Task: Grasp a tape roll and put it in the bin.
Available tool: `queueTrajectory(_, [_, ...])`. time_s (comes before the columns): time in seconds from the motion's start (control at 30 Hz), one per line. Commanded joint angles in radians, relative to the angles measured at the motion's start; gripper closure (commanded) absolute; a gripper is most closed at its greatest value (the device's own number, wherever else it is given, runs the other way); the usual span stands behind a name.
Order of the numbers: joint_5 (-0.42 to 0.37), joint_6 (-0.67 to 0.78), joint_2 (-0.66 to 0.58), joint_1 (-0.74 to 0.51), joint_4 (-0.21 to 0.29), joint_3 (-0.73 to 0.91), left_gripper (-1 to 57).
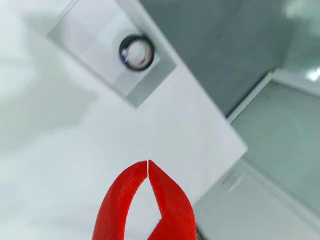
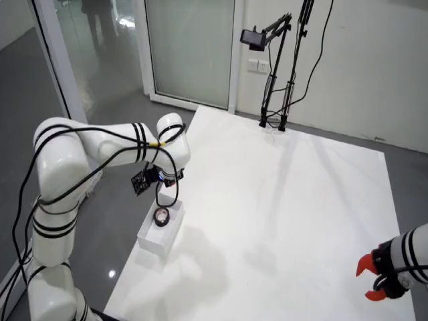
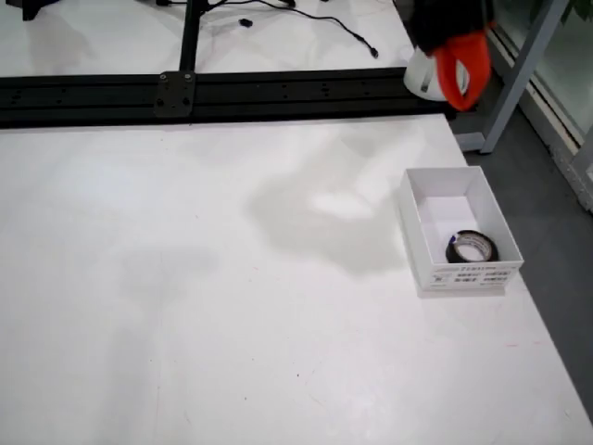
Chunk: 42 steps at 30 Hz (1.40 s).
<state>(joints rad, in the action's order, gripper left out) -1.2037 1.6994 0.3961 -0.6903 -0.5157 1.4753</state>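
A black tape roll (image 1: 136, 52) lies flat inside the white open bin (image 1: 92, 37) near the table edge. It also shows in the overhead view (image 2: 161, 216) and in the side view (image 3: 471, 247), at one end of the bin (image 3: 463, 275). My red gripper (image 1: 147, 164) is shut with its fingertips touching and nothing between them. It hangs above the table, apart from the bin. In the side view the gripper (image 3: 460, 69) is high up behind the bin. In the overhead view the gripper (image 2: 164, 177) is above the bin (image 2: 150, 239).
A second arm with a red gripper (image 2: 370, 281) stays at the table's other side. A black camera stand (image 2: 274, 120) stands at the far edge. A black rail (image 3: 185, 93) runs along one side. The table edge and grey floor are beside the bin.
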Motion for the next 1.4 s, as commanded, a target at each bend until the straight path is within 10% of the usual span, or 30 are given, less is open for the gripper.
queueTrajectory(0.03, [-0.056,-0.009,-0.223,-0.448,0.016,0.007,57.0])
queueTrajectory(0.63, [-0.054,-0.01,-0.296,-0.712,0.278,0.007,57.0])
queueTrajectory(1.4, [-0.056,-0.018,-0.336,-0.723,0.276,0.017,57.0])
